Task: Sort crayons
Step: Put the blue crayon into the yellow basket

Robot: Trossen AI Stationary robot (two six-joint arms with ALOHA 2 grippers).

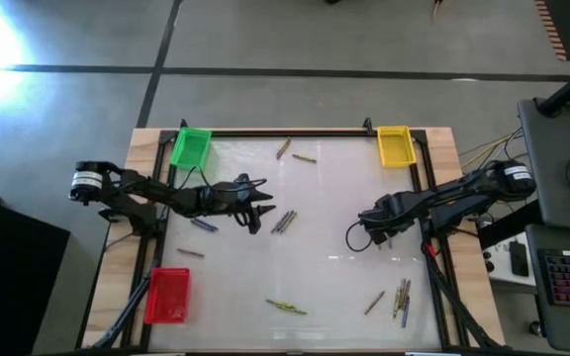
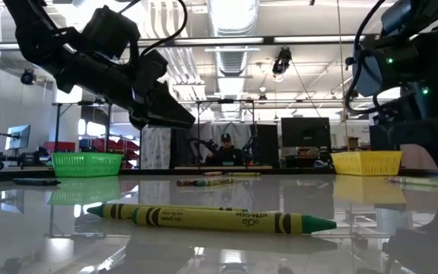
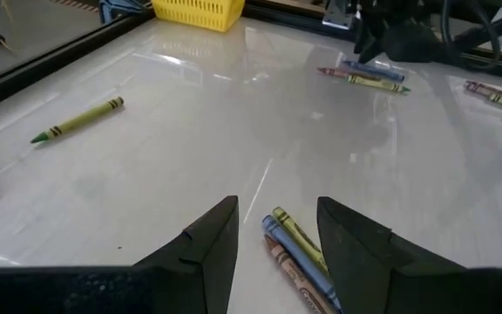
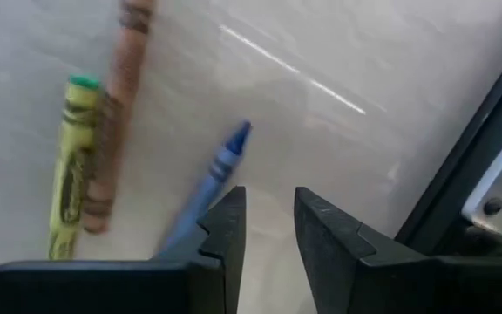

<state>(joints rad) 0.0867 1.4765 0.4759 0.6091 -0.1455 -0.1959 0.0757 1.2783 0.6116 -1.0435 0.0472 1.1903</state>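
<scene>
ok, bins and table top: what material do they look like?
Green bin, yellow bin and red bin: likely moulded plastic, going by the lattice walls and saturated colour. Table top: smooth, glossy white sheet, maybe acrylic or laminate; it mirrors the bins and ceiling lights in the low view.

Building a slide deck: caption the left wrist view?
Left gripper open above three clustered crayons, yellow bin beyond.

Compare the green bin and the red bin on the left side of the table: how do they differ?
The green bin sits at the table's far left corner, tilted askew to the frame; the red bin sits at the near left corner, closer to square. Green versus red in colour. Both are small rectangular plastic baskets, and neither visibly holds crayons.
</scene>
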